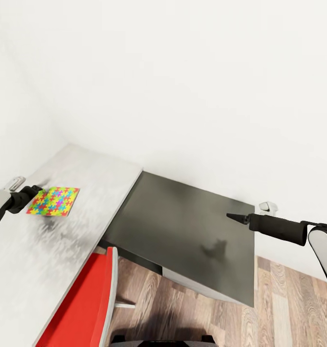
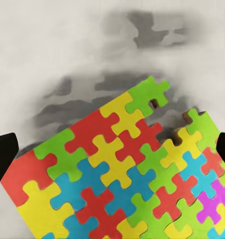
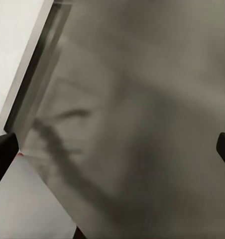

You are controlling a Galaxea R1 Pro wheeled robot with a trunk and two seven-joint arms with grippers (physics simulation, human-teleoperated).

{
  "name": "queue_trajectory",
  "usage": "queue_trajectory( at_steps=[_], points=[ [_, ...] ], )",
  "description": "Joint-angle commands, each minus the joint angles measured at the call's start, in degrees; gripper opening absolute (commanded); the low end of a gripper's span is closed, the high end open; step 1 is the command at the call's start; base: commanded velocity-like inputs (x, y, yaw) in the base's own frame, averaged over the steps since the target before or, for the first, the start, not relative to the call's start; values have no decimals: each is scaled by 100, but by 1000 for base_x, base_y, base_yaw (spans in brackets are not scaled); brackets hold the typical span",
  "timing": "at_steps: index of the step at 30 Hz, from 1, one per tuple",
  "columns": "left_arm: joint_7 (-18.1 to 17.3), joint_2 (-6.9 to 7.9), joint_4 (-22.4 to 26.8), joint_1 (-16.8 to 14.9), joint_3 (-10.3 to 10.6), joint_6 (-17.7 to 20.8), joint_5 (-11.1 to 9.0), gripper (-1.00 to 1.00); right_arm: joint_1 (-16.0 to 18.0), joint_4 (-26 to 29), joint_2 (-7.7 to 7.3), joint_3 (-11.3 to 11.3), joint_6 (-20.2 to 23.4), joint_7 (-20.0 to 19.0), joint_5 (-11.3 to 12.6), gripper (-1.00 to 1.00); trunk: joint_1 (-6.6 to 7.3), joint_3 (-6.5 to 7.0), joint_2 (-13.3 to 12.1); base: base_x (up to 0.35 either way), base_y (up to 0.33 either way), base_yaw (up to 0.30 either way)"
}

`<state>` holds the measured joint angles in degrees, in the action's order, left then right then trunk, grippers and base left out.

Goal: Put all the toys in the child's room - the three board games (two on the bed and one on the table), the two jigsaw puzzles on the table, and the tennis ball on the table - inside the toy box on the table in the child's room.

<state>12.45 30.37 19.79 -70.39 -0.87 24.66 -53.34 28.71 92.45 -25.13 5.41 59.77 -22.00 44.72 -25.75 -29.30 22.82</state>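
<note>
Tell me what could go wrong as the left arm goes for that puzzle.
The jigsaw puzzle lies thin and flat on the pale table, so the open left pincer may slide it instead of gripping. Its pieces already show gaps at one edge, so a pinch might separate them. The toy box isn't visible here, so the carry path is unchecked.

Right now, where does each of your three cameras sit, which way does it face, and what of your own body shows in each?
Head view: high on the robot, looking down at the table corner; left gripper by the jigsaw puzzle, right gripper over the dark grey section.
Left wrist view: on the left arm, facing the jigsaw puzzle; dark fingertips at both edges.
Right wrist view: on the right arm, facing the dark section; fingertips at the edges.
Shared: head and left wrist views both show the puzzle.
</note>
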Motion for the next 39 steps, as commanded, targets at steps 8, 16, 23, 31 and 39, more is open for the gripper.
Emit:
queue_trajectory(
  at_steps=[8, 16, 23, 31, 39],
  points=[
    [47, 5, 21, -269, -7, 28, 10, 100, 4, 1, 1, -9, 23, -58, -51, 100, -3, -83, 10, 0, 0, 0],
    [52, -18, 20, -567, -9, 50, 334, 100, 5, 1, 1, -41, 23, -58, -54, 100, -3, -158, 10, 0, 0, 0],
    [54, -27, 18, -705, -11, 63, 530, 100, 9, 1, 0, -52, 23, -58, -57, 100, -3, -224, 10, 0, 0, 0],
    [55, -24, 17, -735, -4, 60, 613, 100, 11, 1, 0, -56, 23, -58, -59, 100, -3, -298, 10, 0, 0, 0],
    [55, -7, 11, -710, -7, 44, 648, 100, 6, 1, -2, -51, 23, -58, -60, 100, -3, -360, 10, 0, 0, 0]
  ],
)
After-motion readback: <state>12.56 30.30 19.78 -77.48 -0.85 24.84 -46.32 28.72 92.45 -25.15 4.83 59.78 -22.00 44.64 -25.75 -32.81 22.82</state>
